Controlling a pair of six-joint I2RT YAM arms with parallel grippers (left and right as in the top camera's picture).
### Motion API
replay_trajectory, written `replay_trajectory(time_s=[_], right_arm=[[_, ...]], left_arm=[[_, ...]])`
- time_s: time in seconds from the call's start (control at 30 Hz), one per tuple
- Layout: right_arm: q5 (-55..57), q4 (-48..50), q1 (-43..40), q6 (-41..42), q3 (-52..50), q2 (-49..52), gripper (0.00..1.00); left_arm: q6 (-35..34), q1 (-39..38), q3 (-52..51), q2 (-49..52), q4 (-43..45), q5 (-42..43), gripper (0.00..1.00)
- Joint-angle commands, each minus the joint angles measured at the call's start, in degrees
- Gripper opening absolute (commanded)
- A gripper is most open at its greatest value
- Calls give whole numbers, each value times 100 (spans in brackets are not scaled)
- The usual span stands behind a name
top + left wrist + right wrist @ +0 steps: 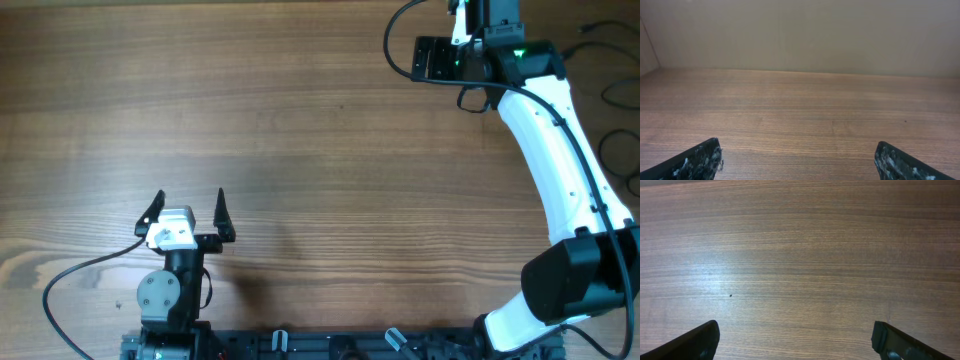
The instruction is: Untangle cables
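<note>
The wooden table [300,120] fills the overhead view, and both wrist views show its bare grain. The right arm [560,150] rises from the near right corner and reaches along the right side to the far edge, where its wrist meets the frame border. The left arm [165,290] stands folded at the near edge, left of centre, and points toward the far edge. The left gripper [190,196] has its fingers [695,160] spread wide apart with nothing between them. The right gripper [795,341] likewise has its fingers [695,342] wide apart over bare wood. The cables [604,92] lie at the right edge beyond the right arm. They form thin black loops whose long axis runs roughly along that edge. The frame border cuts them off, and the plug ends cannot be made out.
</note>
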Motion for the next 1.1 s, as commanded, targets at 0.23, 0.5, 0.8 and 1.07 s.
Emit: replay_trajectory(time_s=[0.23, 0.5, 0.8, 1.07], right_arm=[[337, 66, 33, 59, 118, 103, 100], [734, 894, 33, -426, -597, -251, 100], [772, 2376, 33, -570, -2131, -1462, 100], [774, 3591, 31, -623, -3687, -2754, 100]], left_arm=[[105, 48, -46, -63, 20, -35, 100], [105, 48, -46, -63, 20, -35, 100], [105, 48, -46, -63, 20, -35, 100], [105, 48, -46, -63, 20, -35, 100]])
